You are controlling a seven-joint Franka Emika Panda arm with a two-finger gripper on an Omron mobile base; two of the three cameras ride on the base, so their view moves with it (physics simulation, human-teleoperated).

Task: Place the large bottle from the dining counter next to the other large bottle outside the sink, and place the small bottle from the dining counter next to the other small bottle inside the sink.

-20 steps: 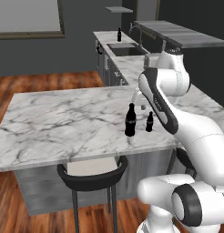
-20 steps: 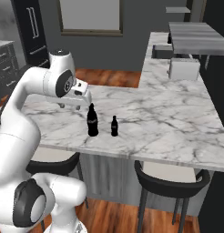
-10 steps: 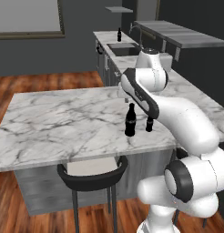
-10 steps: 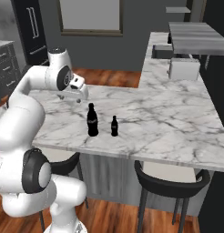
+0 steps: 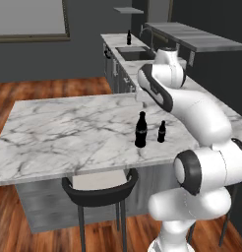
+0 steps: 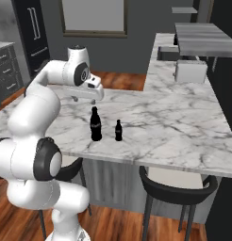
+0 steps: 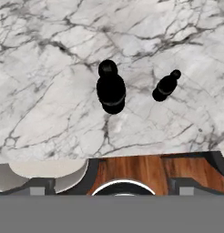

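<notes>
The large black bottle stands near the front edge of the white marble dining counter. The small black bottle stands just to its right, apart from it. My gripper hangs open above the counter, a little behind the large bottle, and holds nothing. The hand view looks down on the large bottle and the small bottle. Far back lies the sink, with another tall black bottle on the counter beside it. The small bottle is in plain view.
Black stools stand at the dining counter's front edge, over a wood floor. A white toaster sits on the marble run at the right. A dark raised shelf lies beyond it.
The arm has swung round, its elbow moving back and up. The hand has shifted slightly above the counter behind the bottles. Both bottles stand where they were.
</notes>
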